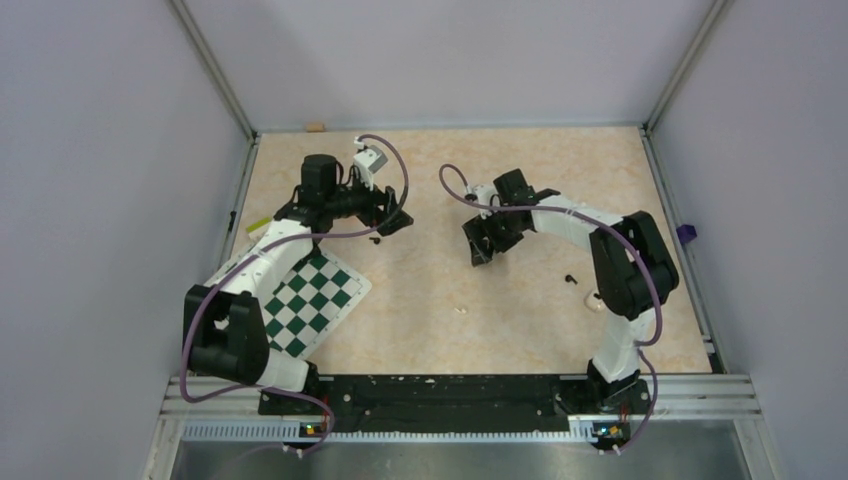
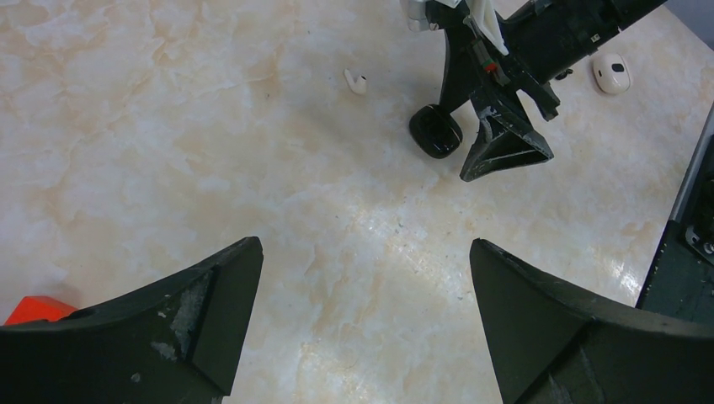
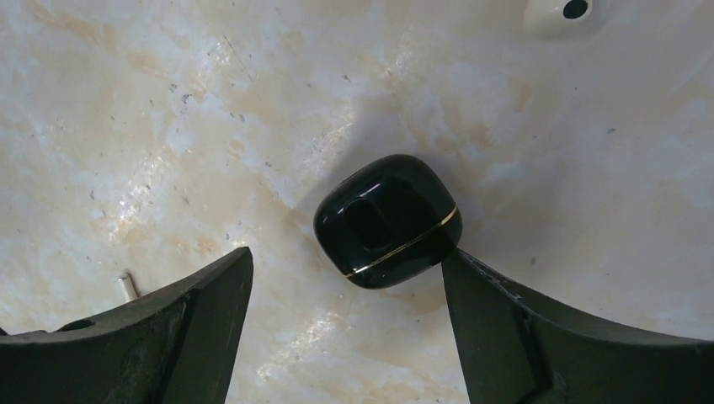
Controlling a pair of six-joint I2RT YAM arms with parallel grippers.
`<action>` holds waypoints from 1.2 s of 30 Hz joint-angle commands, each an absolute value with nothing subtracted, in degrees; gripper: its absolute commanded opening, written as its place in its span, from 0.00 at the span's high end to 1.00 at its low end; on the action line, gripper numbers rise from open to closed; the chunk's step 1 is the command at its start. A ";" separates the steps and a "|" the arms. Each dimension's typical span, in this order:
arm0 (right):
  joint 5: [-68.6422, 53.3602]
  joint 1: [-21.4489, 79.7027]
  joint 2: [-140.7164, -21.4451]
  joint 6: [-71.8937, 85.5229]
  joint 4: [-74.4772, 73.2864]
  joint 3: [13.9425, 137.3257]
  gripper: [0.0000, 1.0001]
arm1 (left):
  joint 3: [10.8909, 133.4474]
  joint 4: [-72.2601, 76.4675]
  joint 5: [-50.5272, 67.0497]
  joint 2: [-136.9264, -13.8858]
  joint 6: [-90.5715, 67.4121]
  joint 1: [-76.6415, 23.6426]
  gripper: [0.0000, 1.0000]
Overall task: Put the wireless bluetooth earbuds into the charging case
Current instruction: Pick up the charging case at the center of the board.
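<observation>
Across the marbled beige tabletop [image 1: 440, 330], walled in by pale panels, the left arm [image 1: 250, 280] bends over a green-and-white chequered mat [image 1: 320, 300] while the right arm [image 1: 625, 260] curls inward from the other side, so both wrists meet near the middle. Its fingers spread wide, the left gripper [image 2: 364, 244] hangs over bare marble with nothing between them. The right gripper [image 3: 345, 254] is also spread and straddles the charging case [image 3: 387, 220], a glossy black rounded box with a thin gold seam, lid shut, lying flat on the tabletop. The case sits against or just beside the finger on the right of the wrist view; actual contact cannot be told, and a clear gap separates it from the other finger. A small red block [image 2: 38, 309] peeks out beside the left gripper's outer finger. Near the right gripper lies a white oval piece [image 2: 612, 73] with a dark dot, and on its other side a smaller white stemmed piece [image 2: 355, 81]. The earbuds [image 1: 570, 278], tiny black specks, lie one just beside the right arm's forearm and the other beside the left gripper, well apart from the case and too small for detail.
</observation>
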State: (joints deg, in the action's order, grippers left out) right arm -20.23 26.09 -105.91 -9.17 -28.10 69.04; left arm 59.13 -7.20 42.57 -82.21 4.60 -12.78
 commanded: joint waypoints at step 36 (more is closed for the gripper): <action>-2.86 33.75 -87.49 -21.12 -10.05 58.57 0.70 | 58.32 5.06 41.39 -84.25 -12.83 -12.22 0.02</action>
State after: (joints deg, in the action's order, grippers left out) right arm -1.93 33.28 -98.89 -17.87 -16.05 59.40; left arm 55.31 2.15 38.79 -82.76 -8.71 -12.40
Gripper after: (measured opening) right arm 0.489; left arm 0.986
